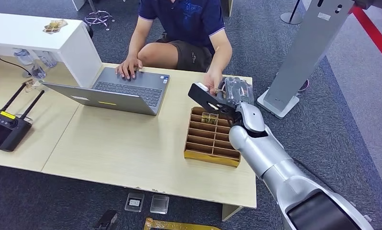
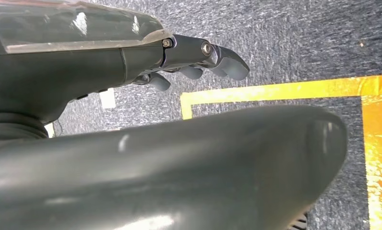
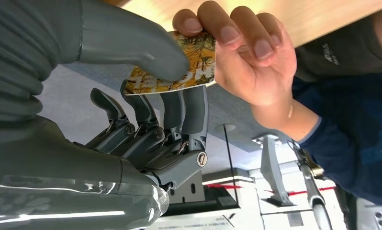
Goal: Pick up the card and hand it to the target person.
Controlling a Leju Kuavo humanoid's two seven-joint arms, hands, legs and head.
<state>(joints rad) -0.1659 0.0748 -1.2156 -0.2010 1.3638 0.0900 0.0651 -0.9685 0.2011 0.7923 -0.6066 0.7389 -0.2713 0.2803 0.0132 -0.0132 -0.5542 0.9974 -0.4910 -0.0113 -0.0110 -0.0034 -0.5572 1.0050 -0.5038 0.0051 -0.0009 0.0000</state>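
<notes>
The handover itself is the step in hand. The right hand [image 3: 146, 81] is pinching the card [image 3: 179, 72]: the thick thumb presses on one face and the darker fingers [image 3: 194, 110] back it from the other side, so the card sits clamped between them. The person's hand [image 3: 241, 52] is already on the same card, fingertips wrapped over the far edge, just beyond the robot's thumb tip and touching the card. So both parties hold it at once.

In the head view, the right hand [image 1: 227, 98] is stretched out over the far end of the cardboard divider box [image 1: 213, 139] on the bench [image 1: 131, 148], meeting the person's hand [image 1: 212, 81] near the bench's far edge. The person's other hand rests on the laptop [image 1: 117, 91].

The left hand [image 2: 198, 60] hangs down by the carpet floor, near yellow floor tape [image 2: 285, 88]; its fingers are loosely curled with nothing in them.

Judging from this, the picking-up part is done and only the release remains. The next move calls for the thumb and fingers to ease apart without jerking, keeping the arm steady so the card slides into the person's grip rather than dropping toward the box. Pulling the arm back should wait until the card is plainly free of the fingers.
</notes>
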